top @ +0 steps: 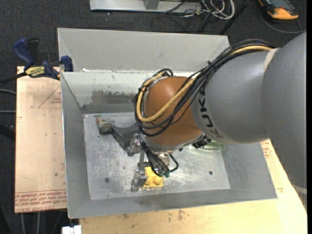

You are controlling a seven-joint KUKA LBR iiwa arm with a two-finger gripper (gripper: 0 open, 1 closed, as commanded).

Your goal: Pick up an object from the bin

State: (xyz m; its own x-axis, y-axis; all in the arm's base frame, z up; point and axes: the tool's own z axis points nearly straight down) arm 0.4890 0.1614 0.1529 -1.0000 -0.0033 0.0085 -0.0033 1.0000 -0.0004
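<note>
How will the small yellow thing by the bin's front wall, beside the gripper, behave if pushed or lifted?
The yellow thing looks small and low, so it is probably light and unlikely to roll. On the smooth metal floor of the bin a push may slide it against the front wall. The gripper hides part of it.

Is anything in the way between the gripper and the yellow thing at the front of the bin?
Nothing visible is. The gripper is down right beside the yellow thing; the grey piece lies apart, toward the back left.
</note>
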